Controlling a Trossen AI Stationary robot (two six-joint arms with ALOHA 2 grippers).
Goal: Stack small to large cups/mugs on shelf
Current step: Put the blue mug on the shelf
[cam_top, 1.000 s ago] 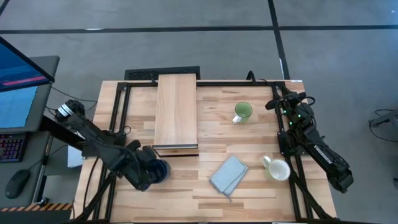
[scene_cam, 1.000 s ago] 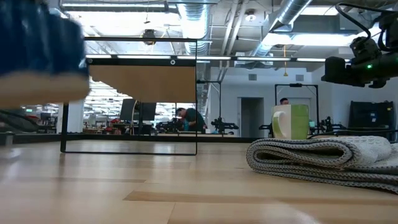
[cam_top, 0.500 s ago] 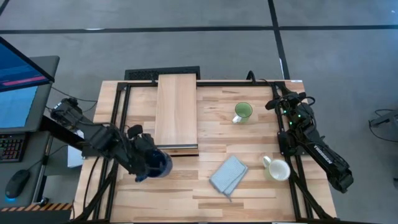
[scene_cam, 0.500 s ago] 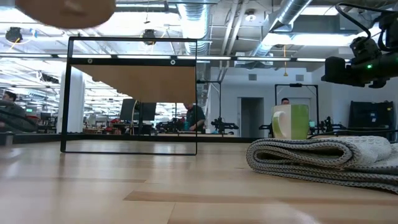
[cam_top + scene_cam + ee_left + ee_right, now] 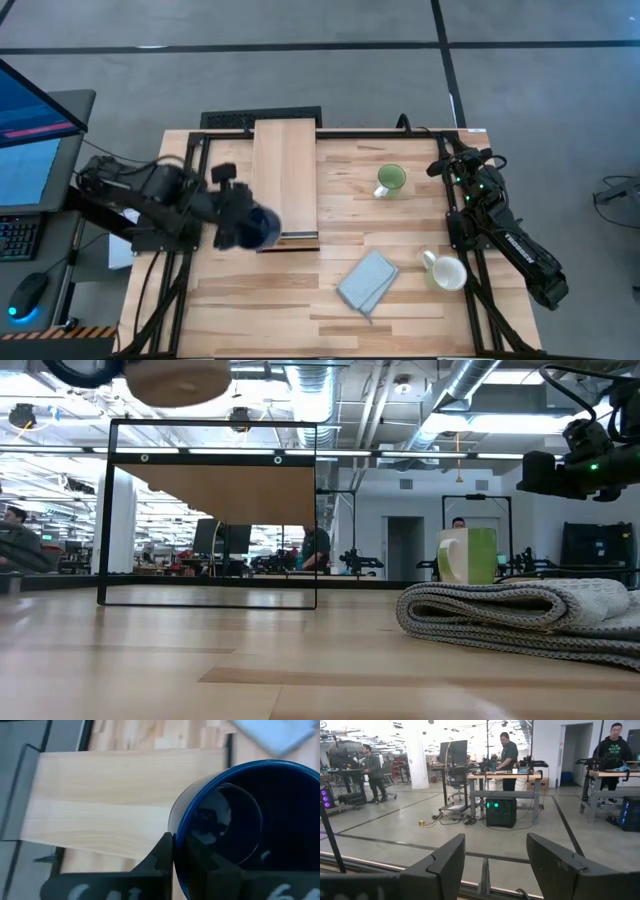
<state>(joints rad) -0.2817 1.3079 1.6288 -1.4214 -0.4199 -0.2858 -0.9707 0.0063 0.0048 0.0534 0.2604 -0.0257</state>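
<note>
My left gripper (image 5: 243, 226) carries the dark blue mug (image 5: 263, 226) in the air, above the near left corner of the shelf (image 5: 285, 170). The low view shows only the mug's tan base (image 5: 180, 378), high above the shelf's dark-framed open end (image 5: 208, 510). The light green mug (image 5: 390, 180) stands on the table right of the shelf. Near the right near corner stands the white mug (image 5: 446, 272). My right gripper (image 5: 495, 865) is open and waits at the table's right edge (image 5: 458, 166), touching nothing. My left gripper holds the blue mug by its rim wall (image 5: 176, 832), on the side toward the arm. One finger (image 5: 162, 854) is outside the wall and the other is inside the mug. The fingers come slanting down from the table's left. The mug is lifted clear and roughly upright, its mouth facing the wrist camera.
A folded grey-blue cloth (image 5: 367, 280) lies on the table between the shelf's near end and the white mug. The shelf's plank top (image 5: 110, 810) is bare. Black frame rails run along the table's left and right sides. People stand in the room beyond.
My left gripper has risen with the blue mug and carried it toward the table's far edge, from beside the shelf's near left corner to above it. In the low view the mug climbed from the left edge to the top of the picture.
</note>
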